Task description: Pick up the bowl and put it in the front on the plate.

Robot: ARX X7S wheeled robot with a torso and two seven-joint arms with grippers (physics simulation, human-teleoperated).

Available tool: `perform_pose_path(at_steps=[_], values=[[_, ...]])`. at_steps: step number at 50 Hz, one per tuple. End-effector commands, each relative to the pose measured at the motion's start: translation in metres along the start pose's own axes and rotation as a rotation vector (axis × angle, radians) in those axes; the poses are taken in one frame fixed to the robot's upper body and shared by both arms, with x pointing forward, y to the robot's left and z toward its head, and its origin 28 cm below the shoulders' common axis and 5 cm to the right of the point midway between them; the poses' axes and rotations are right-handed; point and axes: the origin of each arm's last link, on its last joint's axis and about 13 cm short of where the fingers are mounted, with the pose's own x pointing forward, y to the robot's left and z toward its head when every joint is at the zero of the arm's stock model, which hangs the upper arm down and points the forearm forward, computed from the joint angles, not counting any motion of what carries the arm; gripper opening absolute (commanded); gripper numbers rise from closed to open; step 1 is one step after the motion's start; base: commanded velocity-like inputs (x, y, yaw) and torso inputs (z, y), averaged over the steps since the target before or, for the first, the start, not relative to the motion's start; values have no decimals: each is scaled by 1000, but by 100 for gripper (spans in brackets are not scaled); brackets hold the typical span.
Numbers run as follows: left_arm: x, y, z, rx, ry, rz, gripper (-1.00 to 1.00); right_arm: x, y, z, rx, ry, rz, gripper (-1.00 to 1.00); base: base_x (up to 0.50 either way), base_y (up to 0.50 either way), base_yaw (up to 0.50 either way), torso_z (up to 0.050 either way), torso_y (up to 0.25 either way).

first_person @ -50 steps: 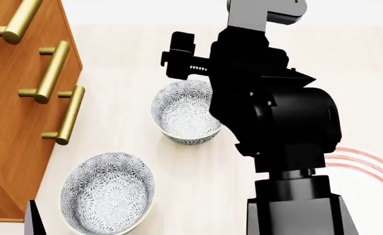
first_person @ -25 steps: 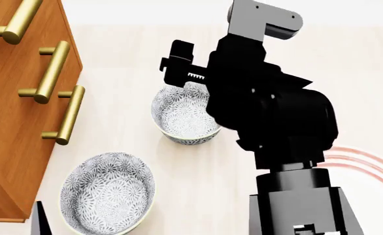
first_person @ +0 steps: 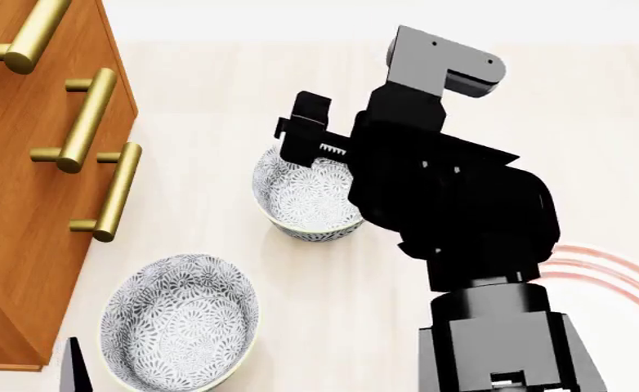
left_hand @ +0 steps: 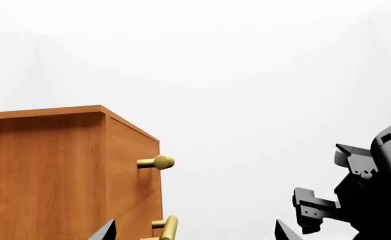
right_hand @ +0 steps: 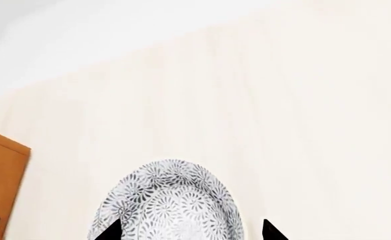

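The bowl (first_person: 303, 196), white with a grey-blue flower pattern, stands on the pale table, partly covered by my right arm. In the right wrist view the bowl (right_hand: 172, 202) lies between the two dark fingertips of my right gripper (right_hand: 190, 231), which is open and straddles it from above. A large part of the plate (first_person: 614, 273) shows, with red rings, at the lower right behind the arm. My left gripper (left_hand: 194, 232) is open with nothing held, facing the cabinet's side.
A second patterned bowl (first_person: 178, 322) sits nearer, at the lower left. A wooden cabinet (first_person: 25, 163) with brass handles (first_person: 85, 118) runs along the left side, close to both bowls. My black right arm (first_person: 462, 212) blocks the middle of the head view.
My right gripper has come down toward the far bowl, and the arm has shifted slightly right. The left fingertip at the bottom left has crept a little to the right.
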Motion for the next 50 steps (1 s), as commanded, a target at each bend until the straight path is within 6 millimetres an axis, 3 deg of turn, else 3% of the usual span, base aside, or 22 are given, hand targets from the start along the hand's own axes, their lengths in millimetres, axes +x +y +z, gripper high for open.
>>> perform_pose_path(at_steps=[1,50], values=[[0,-1,-1,1,3,-4,100,4,-3,-4,33,22,-1,100,0,0,0,0,0],[-2,-2,-3,6,13,-13,100,23,-10,-28,-17,53,-50,100,0,0,0,0,0]])
